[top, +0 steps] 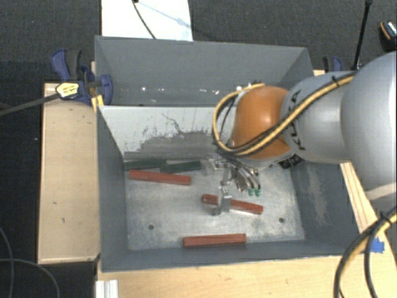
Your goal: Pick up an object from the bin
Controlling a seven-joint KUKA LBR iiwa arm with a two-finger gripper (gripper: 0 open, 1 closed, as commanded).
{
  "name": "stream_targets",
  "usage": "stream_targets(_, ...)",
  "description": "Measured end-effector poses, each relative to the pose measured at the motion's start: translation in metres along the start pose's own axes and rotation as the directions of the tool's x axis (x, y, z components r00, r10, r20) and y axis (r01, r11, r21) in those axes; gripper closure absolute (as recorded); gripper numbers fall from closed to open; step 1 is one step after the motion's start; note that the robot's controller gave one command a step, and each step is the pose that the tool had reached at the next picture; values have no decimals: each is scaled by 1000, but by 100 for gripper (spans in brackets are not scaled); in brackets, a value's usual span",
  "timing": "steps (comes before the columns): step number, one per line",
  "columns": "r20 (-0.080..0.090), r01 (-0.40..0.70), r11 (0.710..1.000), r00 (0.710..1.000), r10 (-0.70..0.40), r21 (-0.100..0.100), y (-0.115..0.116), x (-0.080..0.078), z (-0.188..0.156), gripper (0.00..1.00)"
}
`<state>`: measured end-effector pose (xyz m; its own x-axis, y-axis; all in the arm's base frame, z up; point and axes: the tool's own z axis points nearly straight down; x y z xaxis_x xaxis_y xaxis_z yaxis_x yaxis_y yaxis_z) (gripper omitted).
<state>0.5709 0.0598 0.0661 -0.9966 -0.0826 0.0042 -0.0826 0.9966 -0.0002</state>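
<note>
The gripper (218, 205) is down on the floor of the bin (186, 73), at the left end of a red-brown bar, the middle bar (245, 207). This bar lies flat near the centre of the floor, a little right of the middle, sloping slightly down toward the right. A grey metal part of the gripper crosses in front of the bar's left end. Whether the gripper is apart or clamped on the bar cannot be told from this angle.

Just above the gripper sits the round orange cover (260, 126) of the wrist, with yellow-and-black cables (220, 120) looping around it. The grey arm (347, 123) runs off to the right.

Further out, a second red-brown bar, the left bar (160, 177), lies flat toward the left of the floor. Just behind it, near the back wall, lies a dark green bar (177, 165). A third red-brown bar, the front bar (214, 241), lies along the near wall, well apart from the others.
</note>
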Motion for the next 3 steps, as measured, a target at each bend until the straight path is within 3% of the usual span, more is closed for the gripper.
stream_targets(1, 9, 95, 995, 995, -95, 0, -16, -3, -4, 0)
stream_targets(2, 10, 92, 996, 996, -92, -1, -16, -3, -5, 100)
stream_targets(3, 14, 46, 999, 999, -46, 0, -15, 1, -137, 100)
